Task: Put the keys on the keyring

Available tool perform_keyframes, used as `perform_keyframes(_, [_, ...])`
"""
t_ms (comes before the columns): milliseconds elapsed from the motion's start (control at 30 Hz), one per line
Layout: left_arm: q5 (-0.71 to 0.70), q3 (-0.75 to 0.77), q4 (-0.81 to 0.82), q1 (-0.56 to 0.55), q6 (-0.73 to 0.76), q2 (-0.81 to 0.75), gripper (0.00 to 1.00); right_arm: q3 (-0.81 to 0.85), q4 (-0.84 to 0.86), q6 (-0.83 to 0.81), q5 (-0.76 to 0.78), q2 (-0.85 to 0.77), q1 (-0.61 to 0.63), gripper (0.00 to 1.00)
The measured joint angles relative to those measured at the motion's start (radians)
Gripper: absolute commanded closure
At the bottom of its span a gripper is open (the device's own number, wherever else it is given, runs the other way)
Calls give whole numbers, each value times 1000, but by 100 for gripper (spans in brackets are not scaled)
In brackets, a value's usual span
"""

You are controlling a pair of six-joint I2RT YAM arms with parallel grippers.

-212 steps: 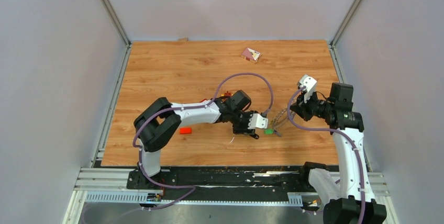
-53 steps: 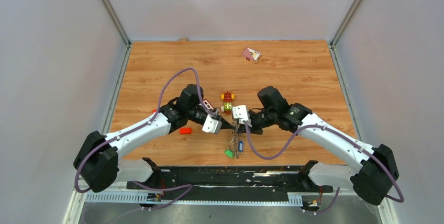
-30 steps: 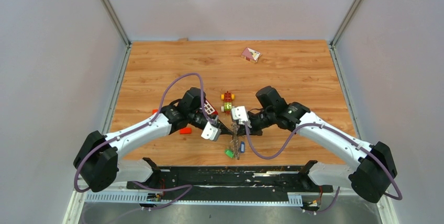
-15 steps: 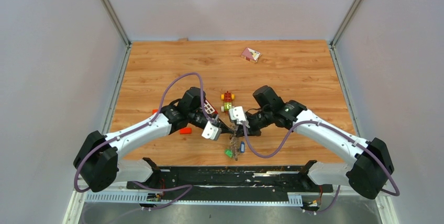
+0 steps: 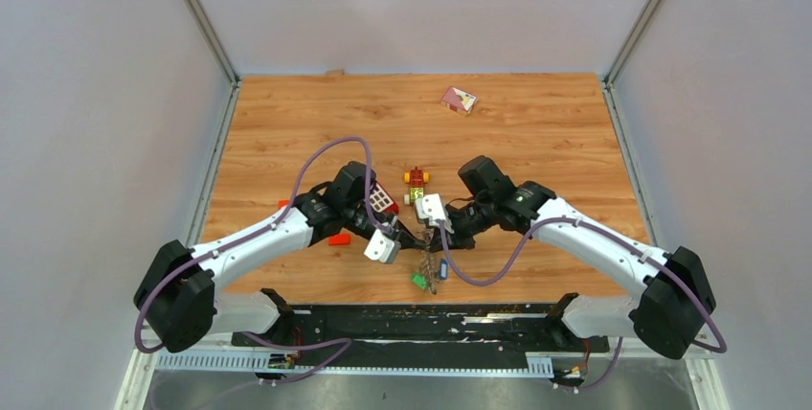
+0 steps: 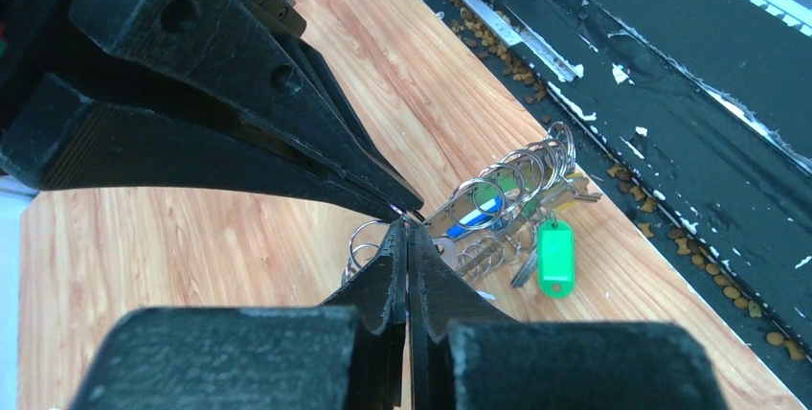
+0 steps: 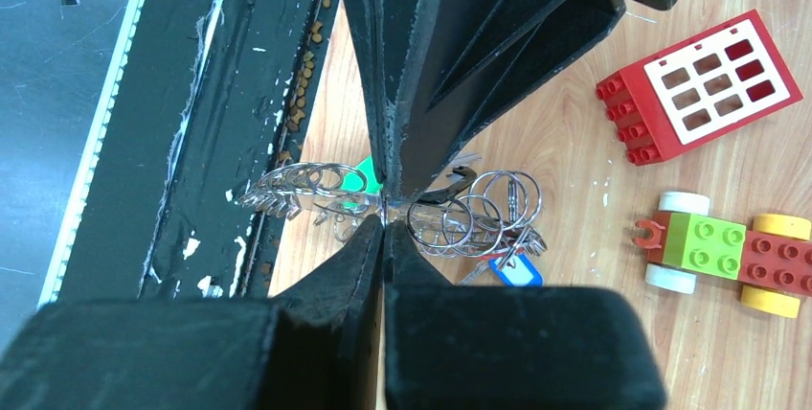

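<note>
Top external view: left pincer [image 6: 407, 228] and right pincer [image 7: 385, 223] meet tip to tip at the keyring [image 5: 431, 268], in the lower middle of the bench [image 5: 287, 123].
Each pincer has its fingers pressed together and appears to nip the keyring's thin wire at one shared spot. In the right wrist view the loops fan out left and right of the joined tips. A green-tagged key [image 5: 418, 281] and a blue-tagged key [image 5: 442, 269] sit in the bunch, close to the bench's bottom edge. A toy car [image 5: 416, 182] and a windowed red brick [image 5: 383, 199] lie just above the pincers.
</note>
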Motion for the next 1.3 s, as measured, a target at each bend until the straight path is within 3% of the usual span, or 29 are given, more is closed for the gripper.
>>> perform_keyframes(1300, [1, 0, -54, -1, 107, -23, 100, 29, -11, 4, -26, 56, 7, 100])
